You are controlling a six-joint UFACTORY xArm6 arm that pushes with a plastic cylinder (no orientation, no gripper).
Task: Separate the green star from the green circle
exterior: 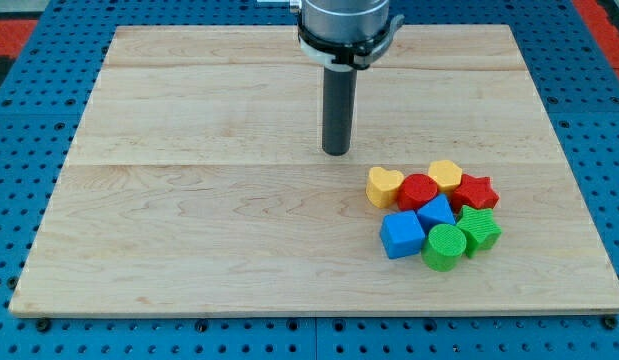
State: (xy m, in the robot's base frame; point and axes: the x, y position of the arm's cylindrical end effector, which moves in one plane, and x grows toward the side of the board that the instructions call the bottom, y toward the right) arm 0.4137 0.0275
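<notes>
My tip [336, 152] far-left of cluster, touching nothing (no fingers on rig). Green star [479, 229] abuts green circle [445, 246]; light, rigid, likely slides easily on surface [189, 200]; push star's left flank.

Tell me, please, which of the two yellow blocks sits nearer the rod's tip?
The yellow heart, at the cluster's left edge, sits nearer my tip; the yellow hexagon lies farther toward the view's right.

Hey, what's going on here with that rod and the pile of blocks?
A robot arm is pushing blocks around a wooden board with a dark rod. My tip rests on bare board, up and to the view's left of the cluster, touching nothing. The green star and green circle sit pressed together at the cluster's lower right, beside blue, red and yellow blocks. They are not yet separated.
</notes>
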